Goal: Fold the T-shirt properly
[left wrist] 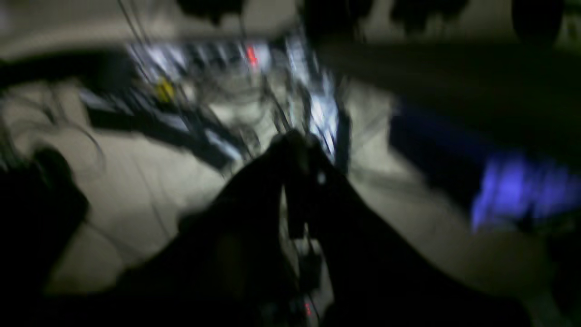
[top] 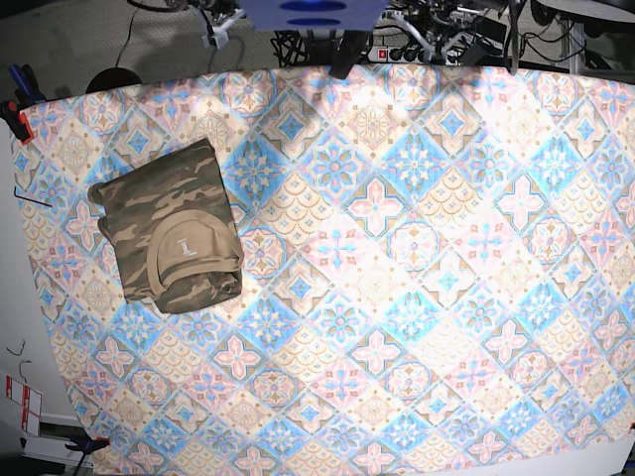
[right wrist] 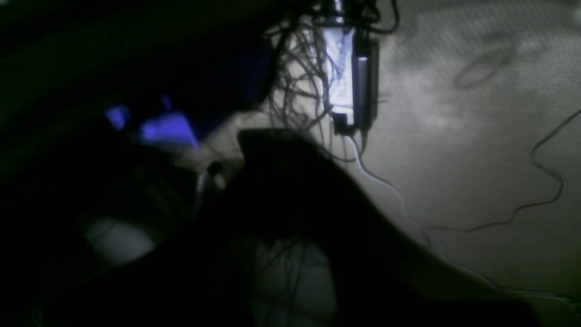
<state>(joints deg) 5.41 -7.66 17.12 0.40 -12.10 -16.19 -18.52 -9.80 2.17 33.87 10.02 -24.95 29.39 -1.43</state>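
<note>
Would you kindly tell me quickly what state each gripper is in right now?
Left gripper: closed, holding nothing visible.
Right gripper: closed, nothing visibly held; the T-shirt lies folded on the tablecloth.

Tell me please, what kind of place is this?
Probably a robot lab or test room: a table under a patterned tablecloth, cables and a power strip behind it, and a folded T-shirt lying on it.

The T-shirt [top: 171,230] was found folded on the tablecloth [top: 417,297], near its left edge, about midway between the near and far sides.
</note>
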